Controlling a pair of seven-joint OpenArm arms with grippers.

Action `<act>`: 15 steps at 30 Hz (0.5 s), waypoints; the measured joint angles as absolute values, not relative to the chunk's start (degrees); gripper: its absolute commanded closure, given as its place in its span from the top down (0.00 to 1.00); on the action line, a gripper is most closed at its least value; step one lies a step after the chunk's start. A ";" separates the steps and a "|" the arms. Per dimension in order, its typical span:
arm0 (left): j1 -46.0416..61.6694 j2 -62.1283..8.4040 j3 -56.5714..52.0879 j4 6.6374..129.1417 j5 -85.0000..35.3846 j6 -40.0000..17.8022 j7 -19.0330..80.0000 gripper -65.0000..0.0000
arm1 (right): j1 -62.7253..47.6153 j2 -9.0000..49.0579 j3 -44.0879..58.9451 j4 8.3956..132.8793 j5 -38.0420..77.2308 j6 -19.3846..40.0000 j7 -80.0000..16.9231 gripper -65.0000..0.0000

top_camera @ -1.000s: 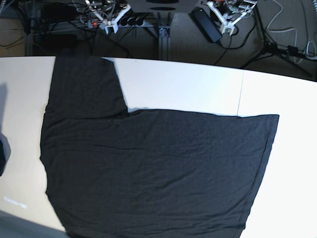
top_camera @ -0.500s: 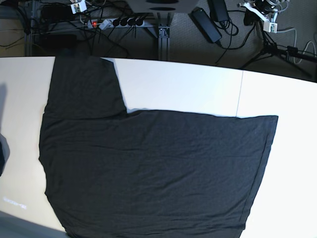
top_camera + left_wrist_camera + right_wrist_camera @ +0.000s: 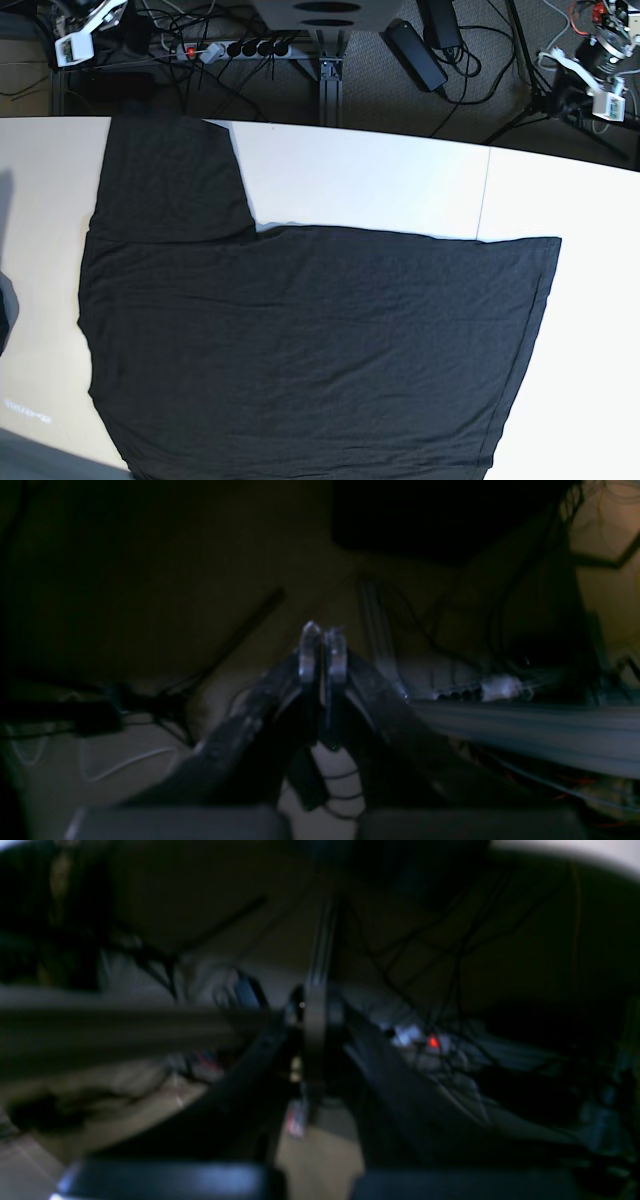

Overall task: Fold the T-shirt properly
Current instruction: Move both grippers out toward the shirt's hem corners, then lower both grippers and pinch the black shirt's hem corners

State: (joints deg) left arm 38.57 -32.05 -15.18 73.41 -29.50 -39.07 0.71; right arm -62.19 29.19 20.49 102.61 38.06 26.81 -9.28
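The black T-shirt lies flat on the white table, plain side up, with no graphic showing. One sleeve points to the back left, and the hem runs along the right. My left gripper hangs beyond the table's back right, off the shirt. In the left wrist view it is shut and empty over the floor. My right gripper hangs beyond the back left corner. In the blurred right wrist view it looks shut and empty.
Behind the table the floor holds a power strip, a black power brick, several cables and a metal stand post. A seam crosses the table on the right. A dark object sits at the left edge.
Both grippers have swung apart from the middle behind the table to its far back corners. The T-shirt has stayed in place.
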 measured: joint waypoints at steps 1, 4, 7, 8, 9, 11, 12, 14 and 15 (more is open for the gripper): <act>39.20 -32.32 -17.41 76.14 -31.66 -39.07 3.55 0.03 | -62.02 29.21 22.00 103.57 40.56 26.81 -10.68 0.00; 40.80 -33.56 -23.20 83.59 -39.81 -39.05 10.94 0.10 | -61.39 29.23 26.57 104.40 45.58 26.81 -12.12 0.00; 40.99 -35.38 -26.79 89.14 -44.99 -39.05 15.70 0.35 | -60.29 29.21 29.69 104.40 46.70 26.81 -12.43 0.00; 40.95 -36.12 -27.42 90.48 -47.00 -39.07 16.64 0.44 | -59.86 29.21 30.37 104.40 46.70 26.81 -12.82 0.00; 40.95 -36.97 -27.86 91.42 -49.10 -39.07 17.54 0.51 | -59.37 29.23 30.81 104.42 46.72 26.81 -13.06 0.00; 40.93 -38.37 -28.05 92.20 -52.38 -39.05 18.94 0.56 | -58.87 29.23 31.24 104.42 46.74 26.81 -13.43 0.10; 40.56 -38.57 -28.03 92.29 -53.52 -39.05 20.25 0.56 | -58.85 29.21 31.24 104.42 46.74 26.81 -13.50 0.15; 38.44 -38.41 -27.20 92.27 -56.16 -39.05 24.32 0.56 | -58.24 29.17 31.24 104.40 46.72 26.81 -14.00 0.27; 36.82 -38.37 -26.20 92.23 -56.97 -38.98 26.55 0.56 | -57.84 29.17 31.24 104.40 46.65 26.81 -14.00 0.31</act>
State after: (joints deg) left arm 36.82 -38.37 -26.20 92.23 -56.97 -38.98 26.55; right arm -57.84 29.17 31.24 104.40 46.65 26.81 -14.00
